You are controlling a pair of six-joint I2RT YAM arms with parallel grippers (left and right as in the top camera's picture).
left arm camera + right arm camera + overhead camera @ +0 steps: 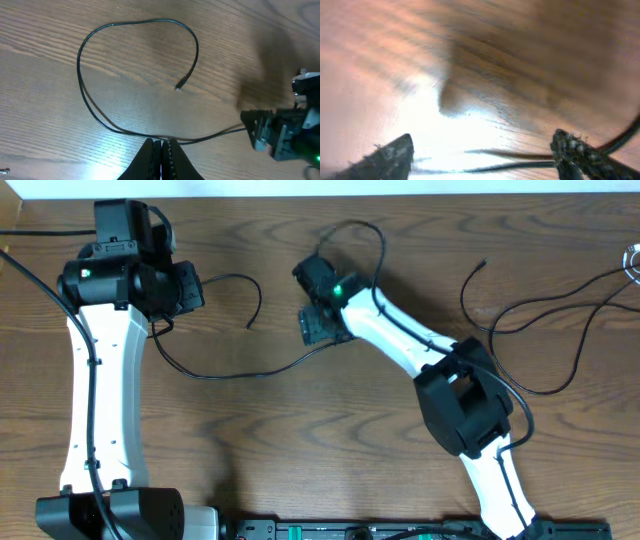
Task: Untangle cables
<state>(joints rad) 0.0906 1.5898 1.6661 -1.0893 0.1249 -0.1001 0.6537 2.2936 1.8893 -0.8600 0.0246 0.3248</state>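
Step in hand: I judge I am separating one black cable (235, 372) from the rest; my left gripper (161, 147) hovers empty above it while my right gripper (482, 150) lets go of it.
Left gripper: jaws shut on nothing, well above the black cable, which crosses below the tips; its free plug end (178, 88) lies at twelve o'clock from them, apart.
Right gripper: fingers spread wide, holding nothing; the cable runs low between them, near six o'clock.
Other cables: a loose black tangle (545, 330) lies well apart at three o'clock from my right gripper; no white one that I can make out.
Next move: I reckon the right gripper must close again on the cable beside it.
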